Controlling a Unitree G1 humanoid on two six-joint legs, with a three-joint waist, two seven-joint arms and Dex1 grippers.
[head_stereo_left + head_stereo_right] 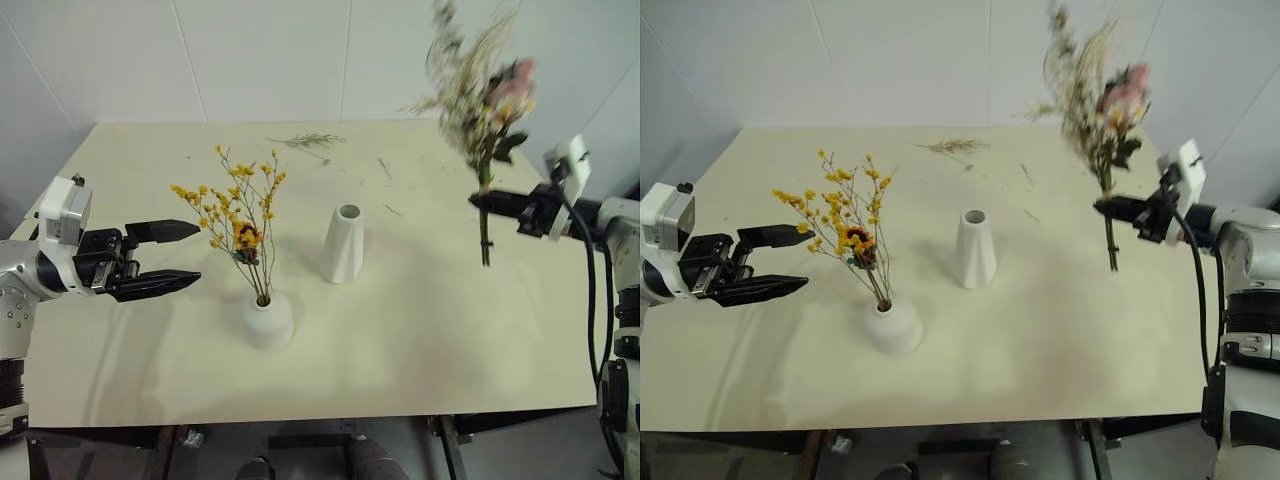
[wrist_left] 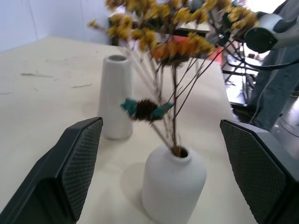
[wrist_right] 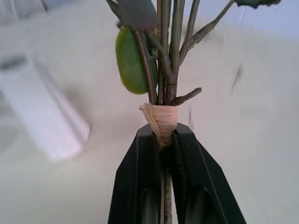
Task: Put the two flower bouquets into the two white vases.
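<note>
Left eye view: no readable writing anywhere. Table (image 1: pixel 420 340) has open room along the near edge and at the right. Squat vase (image 1: pixel 267 320) holds the yellow bouquet (image 1: pixel 238 215), stems in its top hole. Tall vase (image 1: pixel 343 243) stands empty, just right of it and farther back. Left gripper (image 1: pixel 160 258) hovers left of the squat vase, jaws spread wide, nothing between them. Right gripper (image 1: pixel 487 201) is clamped on the raffia-tied stems of the pink bouquet (image 1: pixel 483 95), held upright above the table's right side, well apart from the tall vase. Loose twigs (image 1: pixel 310 141) lie near the far edge.
</note>
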